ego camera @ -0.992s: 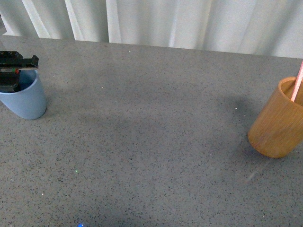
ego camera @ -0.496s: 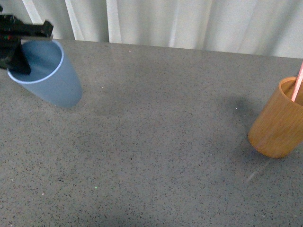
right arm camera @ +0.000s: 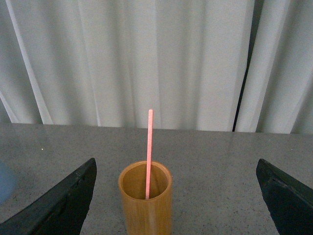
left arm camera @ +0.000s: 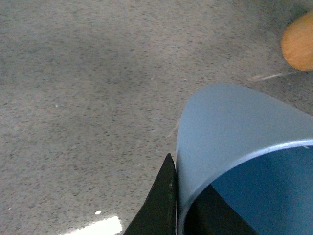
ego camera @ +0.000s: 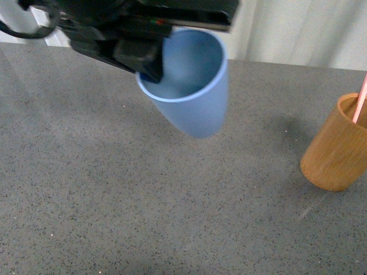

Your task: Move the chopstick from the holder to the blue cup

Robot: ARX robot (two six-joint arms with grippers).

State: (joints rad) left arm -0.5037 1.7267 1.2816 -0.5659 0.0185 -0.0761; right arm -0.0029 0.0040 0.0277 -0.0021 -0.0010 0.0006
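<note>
The light blue cup [ego camera: 192, 86] hangs tilted above the table's middle, its mouth turned toward the front camera. My left gripper [ego camera: 148, 64] is shut on its rim, one black finger inside and one outside. The left wrist view shows the cup's wall [left arm camera: 230, 132] pinched at the gripper [left arm camera: 180, 205]. At the right edge stands the orange-brown wooden holder [ego camera: 335, 146] with a salmon-pink chopstick [ego camera: 360, 100] upright in it. In the right wrist view my right gripper [right arm camera: 176, 166] is open and wide, with the holder [right arm camera: 145, 200] and chopstick [right arm camera: 148, 147] ahead of it, untouched.
The grey speckled table [ego camera: 114, 189] runs back to white curtains [ego camera: 298, 28]. In the left wrist view the holder [left arm camera: 299, 41] shows at one corner. A sliver of the blue cup [right arm camera: 5, 181] shows at the edge of the right wrist view.
My left gripper has lifted the blue cup off the table at the far left and carried it up and to the right, nearer the camera. Holder and chopstick have not moved.
</note>
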